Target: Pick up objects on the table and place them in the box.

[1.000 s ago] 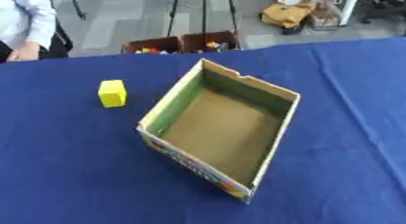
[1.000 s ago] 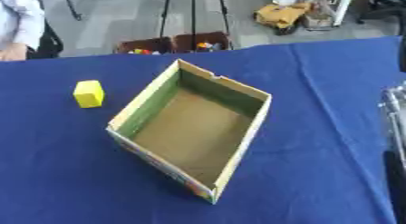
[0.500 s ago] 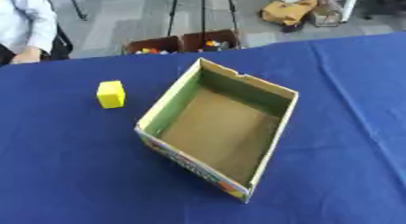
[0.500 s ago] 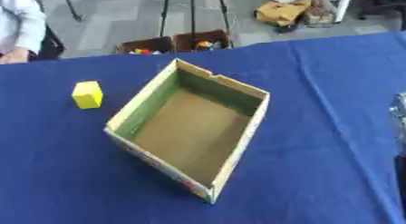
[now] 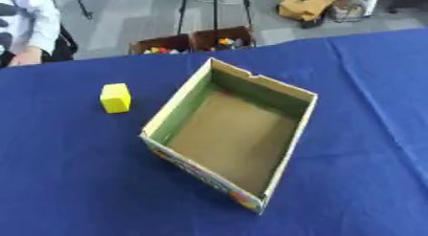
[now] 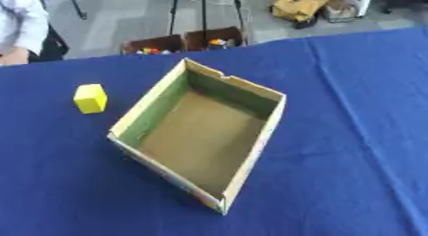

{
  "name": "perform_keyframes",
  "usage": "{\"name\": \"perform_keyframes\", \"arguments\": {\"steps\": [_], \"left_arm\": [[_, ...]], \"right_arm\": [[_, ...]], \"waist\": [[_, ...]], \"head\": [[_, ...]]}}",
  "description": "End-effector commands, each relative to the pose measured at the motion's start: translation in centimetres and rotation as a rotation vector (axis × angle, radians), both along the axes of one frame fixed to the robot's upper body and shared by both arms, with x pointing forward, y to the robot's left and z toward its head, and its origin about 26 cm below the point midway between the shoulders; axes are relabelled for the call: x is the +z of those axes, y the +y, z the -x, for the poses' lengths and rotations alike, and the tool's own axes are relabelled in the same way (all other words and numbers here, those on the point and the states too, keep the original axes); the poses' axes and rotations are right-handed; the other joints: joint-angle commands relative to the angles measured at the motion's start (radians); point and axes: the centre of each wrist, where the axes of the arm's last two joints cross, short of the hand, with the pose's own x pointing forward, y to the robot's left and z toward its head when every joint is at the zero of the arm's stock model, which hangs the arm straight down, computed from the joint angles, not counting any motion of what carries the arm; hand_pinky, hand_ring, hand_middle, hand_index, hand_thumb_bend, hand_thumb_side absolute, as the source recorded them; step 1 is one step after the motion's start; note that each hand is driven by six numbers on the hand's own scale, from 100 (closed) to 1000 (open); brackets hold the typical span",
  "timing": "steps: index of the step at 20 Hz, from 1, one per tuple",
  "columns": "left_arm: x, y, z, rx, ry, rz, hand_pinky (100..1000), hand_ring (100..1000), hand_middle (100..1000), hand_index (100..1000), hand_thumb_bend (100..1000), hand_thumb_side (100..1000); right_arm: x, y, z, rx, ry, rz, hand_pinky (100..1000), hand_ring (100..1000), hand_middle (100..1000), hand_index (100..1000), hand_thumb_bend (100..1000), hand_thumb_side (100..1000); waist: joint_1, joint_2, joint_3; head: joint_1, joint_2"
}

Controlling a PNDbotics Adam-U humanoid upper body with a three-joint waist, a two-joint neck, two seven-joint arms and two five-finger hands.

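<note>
Overhead, from the left eye: a blue tabletop point(image 5: 58, 182) carries an open cardboard box point(image 5: 288, 91), nothing inside it, near the middle. A yellow block point(image 5: 115, 97) sits apart toward the left edge. From the right eye: same layout. Only the tip of one robot hand shows, at the left edge of the left eye's view, so the hands' state cannot be told.

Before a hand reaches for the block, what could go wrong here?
1. The block stands close to the left wall of the box; a hand coming in might knock that wall and shift the box.
2. The box sits askew on the cloth, so a drop aimed square could hit a rim.
</note>
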Motion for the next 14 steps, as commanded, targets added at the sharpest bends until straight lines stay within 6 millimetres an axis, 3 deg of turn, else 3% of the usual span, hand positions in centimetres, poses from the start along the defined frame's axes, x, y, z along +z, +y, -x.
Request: {"name": "perform_keyframes", "arguments": {"steps": [1,9,11,14], "left_arm": [[0.9,0.3,-0.4,0.022,0.006,-0.059,788,890,978,1000,100,978],[-0.1,-1.5,-2.6,0.004,0.053,-0.132,811,911,991,1000,100,970],[-0.5,-1.9,-3.0,0.005,0.064,-0.149,815,916,996,1000,132,972],[-0.9,-2.4,-3.5,0.007,0.076,-0.178,822,924,1000,1000,286,1000]], "right_arm": [[1.1,0.0,0.5,0.006,-0.036,0.029,751,752,620,819,100,639],[1.2,0.1,0.5,0.017,-0.037,0.033,753,751,618,819,100,637],[1.2,0.1,0.5,0.020,-0.038,0.035,753,751,617,818,100,636],[1.3,0.2,0.5,0.021,-0.039,0.035,754,751,615,817,100,632]], "waist": [[0.018,0.000,-0.004],[0.021,0.009,-0.018],[0.022,0.012,-0.021],[0.023,0.017,-0.027]], "head": [[0.013,-0.019],[0.033,-0.036],[0.036,-0.038],[0.039,-0.041]]}}
